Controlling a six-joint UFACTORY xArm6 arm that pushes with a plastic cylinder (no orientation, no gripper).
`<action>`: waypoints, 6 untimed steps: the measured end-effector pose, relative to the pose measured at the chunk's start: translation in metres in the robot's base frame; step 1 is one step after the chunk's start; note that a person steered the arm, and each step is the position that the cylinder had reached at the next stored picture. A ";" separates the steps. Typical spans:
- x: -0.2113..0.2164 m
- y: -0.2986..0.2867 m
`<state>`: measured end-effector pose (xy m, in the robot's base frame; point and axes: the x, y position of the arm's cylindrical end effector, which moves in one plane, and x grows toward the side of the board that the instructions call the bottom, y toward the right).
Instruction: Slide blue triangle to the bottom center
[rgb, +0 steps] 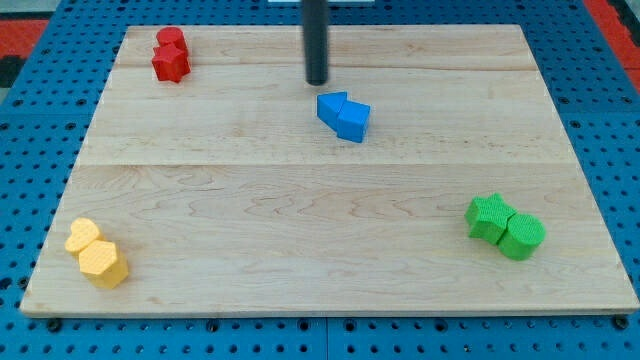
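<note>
Nearest you, two yellow blocks (97, 255) sit touching at the near-left corner of the worktop (300, 270); two green blocks (506, 227) lie together near right, two red blocks (171, 54) far left. Blue triangle (333, 105) sits centre, far half, pressed against a second blue block (353, 122) on its near-right side. No hand on this rig: nothing opens or grips, only a rod. My tip (317, 82) stands just beyond the triangle, apart by a sliver, slightly left. Judgement: approach step, push not yet begun. Next you want a straight drive toward the near edge, watching that the neighbour block doesn't deflect the triangle rightward.
</note>
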<state>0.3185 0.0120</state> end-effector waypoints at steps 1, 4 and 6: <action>0.037 0.000; 0.112 -0.005; 0.178 0.010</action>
<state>0.4964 0.0222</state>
